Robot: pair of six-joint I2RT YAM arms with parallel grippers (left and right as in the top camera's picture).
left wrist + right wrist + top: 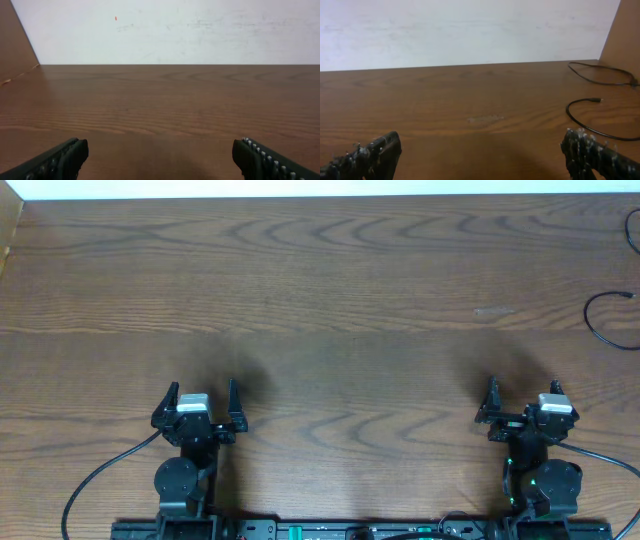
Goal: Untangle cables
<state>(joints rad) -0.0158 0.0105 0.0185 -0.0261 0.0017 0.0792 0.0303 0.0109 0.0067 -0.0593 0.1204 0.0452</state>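
A thin black cable [587, 318] lies in a loop at the table's far right edge, with a small plug [625, 296] at its end. In the right wrist view the same loop [568, 114] curves ahead and to the right, and another thin black strand [576, 69] lies farther back by the right wall. My left gripper [202, 388] [160, 147] is open over bare wood near the front left. My right gripper [523, 387] [481, 140] is open near the front right, well short of the cable. Neither holds anything.
The wooden table [320, 300] stretches out ahead of both grippers. A pale wall [165, 30] closes the far edge, and wooden side panels [622, 35] stand at left and right. The arms' own thicker black cables [100, 475] trail by the bases.
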